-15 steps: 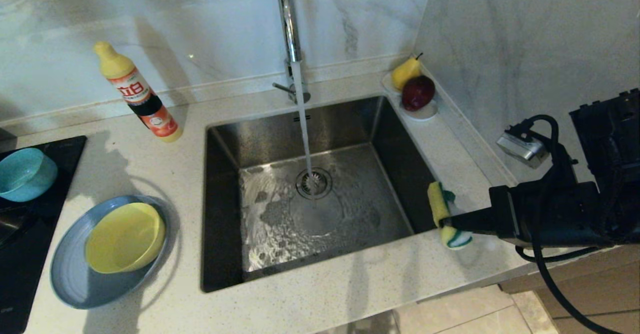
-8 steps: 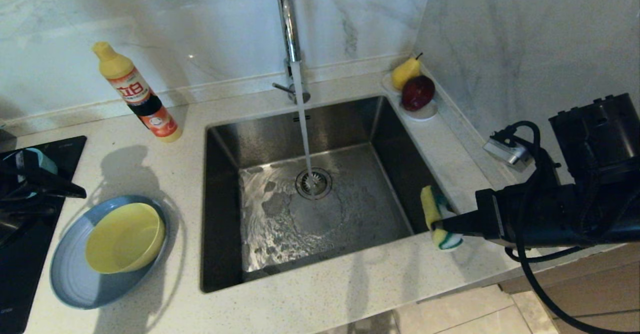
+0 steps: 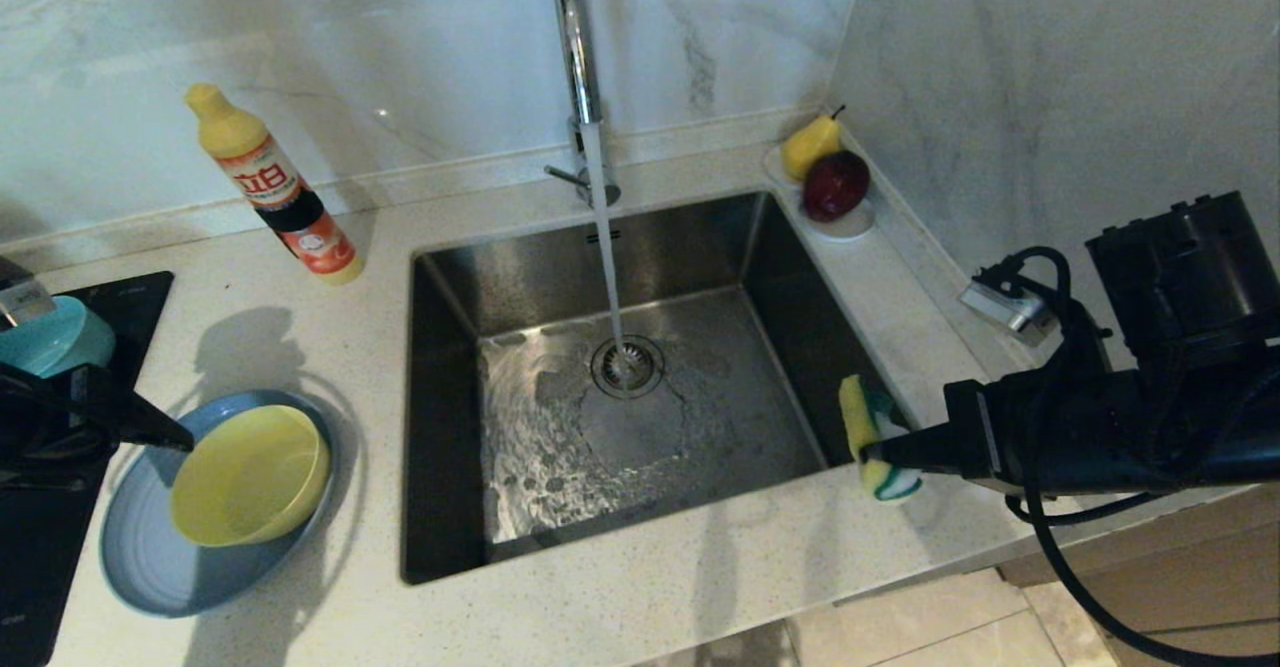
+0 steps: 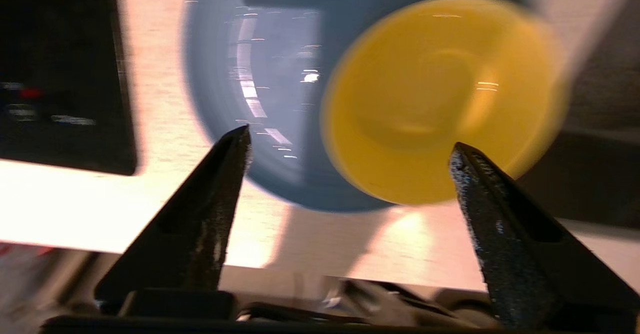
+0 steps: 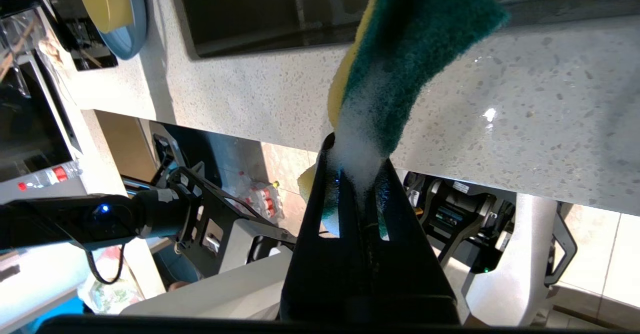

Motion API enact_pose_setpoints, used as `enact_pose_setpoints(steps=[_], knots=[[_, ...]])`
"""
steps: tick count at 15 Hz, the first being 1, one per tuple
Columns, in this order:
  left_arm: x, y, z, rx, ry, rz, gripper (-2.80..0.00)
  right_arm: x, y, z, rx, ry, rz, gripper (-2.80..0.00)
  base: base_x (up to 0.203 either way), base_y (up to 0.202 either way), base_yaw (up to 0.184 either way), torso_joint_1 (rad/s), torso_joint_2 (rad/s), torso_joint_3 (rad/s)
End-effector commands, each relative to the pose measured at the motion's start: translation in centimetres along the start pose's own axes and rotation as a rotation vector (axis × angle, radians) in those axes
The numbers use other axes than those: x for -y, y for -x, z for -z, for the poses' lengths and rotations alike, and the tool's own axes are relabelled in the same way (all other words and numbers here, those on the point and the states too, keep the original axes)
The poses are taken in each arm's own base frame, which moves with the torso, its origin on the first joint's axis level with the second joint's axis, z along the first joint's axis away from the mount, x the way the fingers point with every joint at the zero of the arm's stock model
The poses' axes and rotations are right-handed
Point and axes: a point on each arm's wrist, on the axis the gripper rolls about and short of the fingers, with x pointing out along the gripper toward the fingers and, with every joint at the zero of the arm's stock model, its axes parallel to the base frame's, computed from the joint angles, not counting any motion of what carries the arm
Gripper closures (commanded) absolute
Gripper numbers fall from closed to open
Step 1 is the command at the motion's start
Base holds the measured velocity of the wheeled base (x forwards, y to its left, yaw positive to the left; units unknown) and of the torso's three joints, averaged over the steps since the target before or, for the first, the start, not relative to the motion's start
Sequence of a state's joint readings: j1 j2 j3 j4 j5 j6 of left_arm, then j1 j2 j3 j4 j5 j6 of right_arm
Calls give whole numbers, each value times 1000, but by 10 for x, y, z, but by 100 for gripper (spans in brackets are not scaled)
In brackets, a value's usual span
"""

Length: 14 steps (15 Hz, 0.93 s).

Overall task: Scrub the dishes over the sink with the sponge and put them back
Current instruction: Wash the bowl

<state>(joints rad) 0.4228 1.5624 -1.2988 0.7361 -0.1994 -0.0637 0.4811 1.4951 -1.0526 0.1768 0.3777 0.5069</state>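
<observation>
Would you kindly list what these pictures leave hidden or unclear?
- Teal bowl: head view, partly hidden by the left arm and the frame's edge.
- Plate and yellow bowl: left wrist view, blurred.
- Sponge: right wrist view, lower part hidden by the right claw.

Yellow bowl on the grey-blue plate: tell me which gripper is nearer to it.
Left. The left gripper hovers right by the round yellow bowl with open jaws; the right gripper is across the steel sink, clamping the yellow-green sponge.

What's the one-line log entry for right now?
left gripper: open, above yellow bowl on plate | right gripper: shut on sponge at sink edge | tap: running
</observation>
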Motion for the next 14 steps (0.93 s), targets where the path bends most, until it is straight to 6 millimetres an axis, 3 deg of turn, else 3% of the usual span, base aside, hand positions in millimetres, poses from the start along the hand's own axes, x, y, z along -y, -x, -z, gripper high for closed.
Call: enact_pose_setpoints(steps=[1,6,10,14], knots=[[-5,-17,-1,-45,-4,-51,-280,0,-2,-1,-4,0,-2,0,0,0,0,0,0,0],[-2,-40,-4,-87,-18,-34,-280,1,-11,-4,-18,-1,4,0,0,0,0,0,0,0],[8,-47,3,-124,-35,-10,-280,-1,-9,-5,-10,2,-1,0,0,0,0,0,0,0],[7,-71,0,-167,-3,-14,-280,-3,-5,-7,2,6,-6,0,0,0,0,0,0,0]])
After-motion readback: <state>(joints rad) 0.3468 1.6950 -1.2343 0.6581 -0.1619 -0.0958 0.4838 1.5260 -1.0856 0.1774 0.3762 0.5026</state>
